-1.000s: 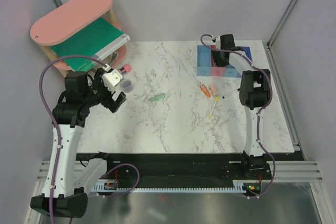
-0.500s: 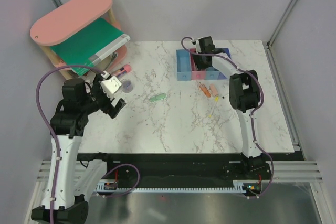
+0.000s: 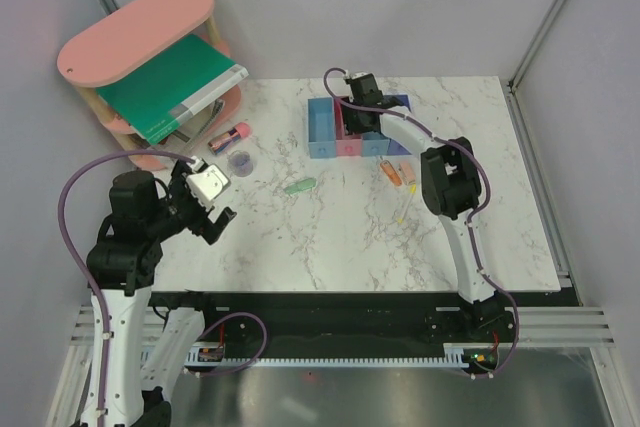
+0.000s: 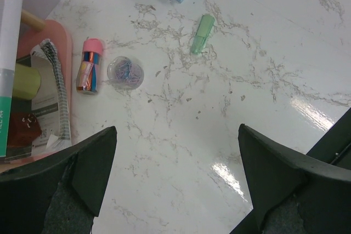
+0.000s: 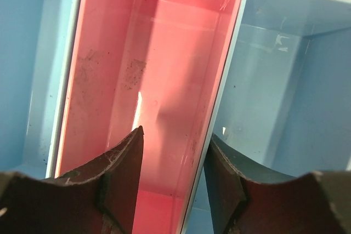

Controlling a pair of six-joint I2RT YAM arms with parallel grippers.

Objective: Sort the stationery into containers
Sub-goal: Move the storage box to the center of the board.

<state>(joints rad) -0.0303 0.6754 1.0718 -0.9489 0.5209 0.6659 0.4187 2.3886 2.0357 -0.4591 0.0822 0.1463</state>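
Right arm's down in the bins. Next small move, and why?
Probably keep sliding the bins a little further left with the right gripper, then let go. Its fingers straddle the wall between the pink and blue compartments, gripping it and dragging the bins left, both compartments look empty, and the orange stick lies unsorted on the table close by.

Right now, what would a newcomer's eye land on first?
The joined row of four small plastic bins, far centre, with the right arm's fingers straddling the wall between its pink bin and a light blue bin. Then the pink oval-topped shelf holding a large green book, far left.
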